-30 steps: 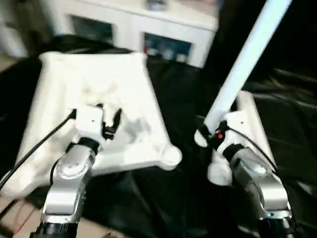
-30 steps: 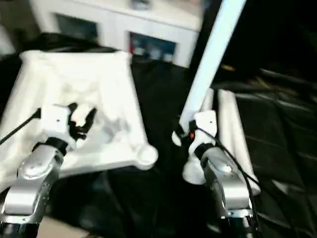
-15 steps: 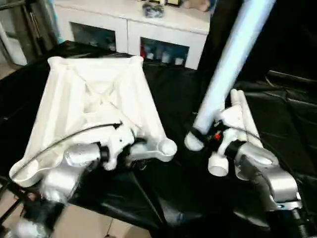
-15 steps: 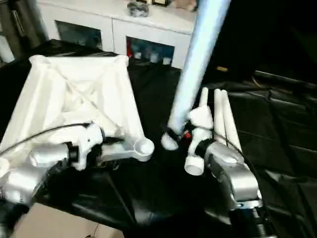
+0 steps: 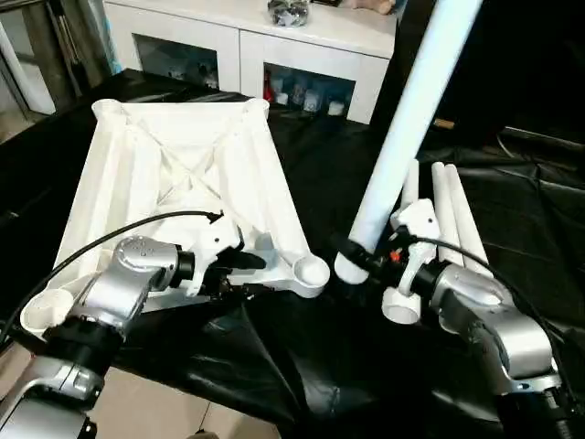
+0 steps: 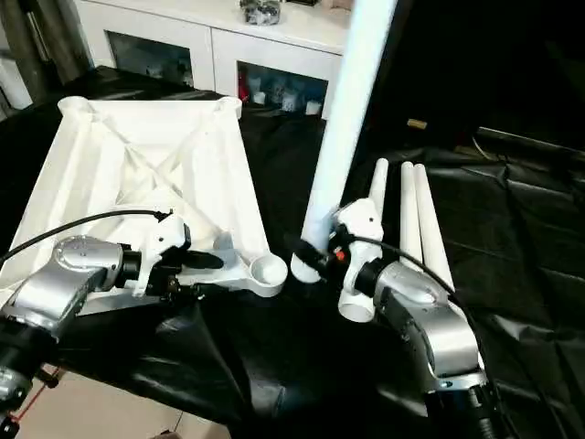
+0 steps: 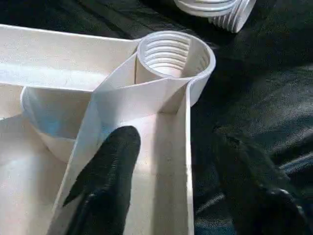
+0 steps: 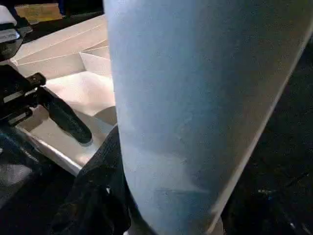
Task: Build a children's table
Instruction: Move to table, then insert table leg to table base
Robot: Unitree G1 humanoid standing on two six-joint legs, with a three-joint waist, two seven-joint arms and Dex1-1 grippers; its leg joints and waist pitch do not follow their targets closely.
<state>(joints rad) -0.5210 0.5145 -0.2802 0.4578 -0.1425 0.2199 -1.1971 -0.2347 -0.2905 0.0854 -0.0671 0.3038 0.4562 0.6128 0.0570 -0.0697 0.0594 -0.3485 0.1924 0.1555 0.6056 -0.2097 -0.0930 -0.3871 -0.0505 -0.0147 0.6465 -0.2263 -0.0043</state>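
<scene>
Right end effector tight around one tall leg; left end effector wide over the tabletop edge.

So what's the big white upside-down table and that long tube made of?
The tabletop looks like white moulded plastic, fairly matte: thin ribs cross its underside and the corner socket has moulded threads. The leg held in the right end effector looks like smooth, slightly glossy white plastic tube, though I can't be certain.
</scene>
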